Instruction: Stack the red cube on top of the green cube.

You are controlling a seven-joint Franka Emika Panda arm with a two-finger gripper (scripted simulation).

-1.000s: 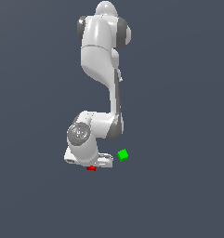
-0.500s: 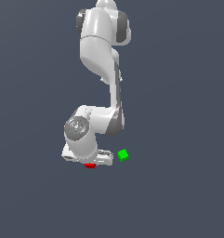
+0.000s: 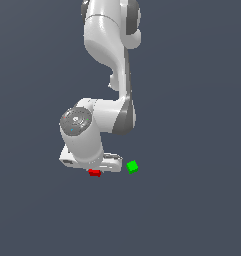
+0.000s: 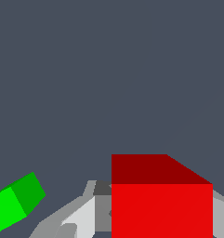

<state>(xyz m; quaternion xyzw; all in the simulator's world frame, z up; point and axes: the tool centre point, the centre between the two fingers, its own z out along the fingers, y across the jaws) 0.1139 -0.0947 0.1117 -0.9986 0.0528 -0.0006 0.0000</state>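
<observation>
The red cube sits between the fingers of my gripper, just under the white hand. In the wrist view the red cube fills the space between the two grey fingers, and the jaws are closed against its sides. The green cube lies on the dark floor a short way toward the exterior view's right of the gripper. It also shows in the wrist view, apart from the red cube and turned at an angle to it.
The white arm rises above the hand, with its large round joint over the gripper. The floor is a plain dark grey surface.
The hand has risen a little with the red cube in it. The green cube has not moved.
</observation>
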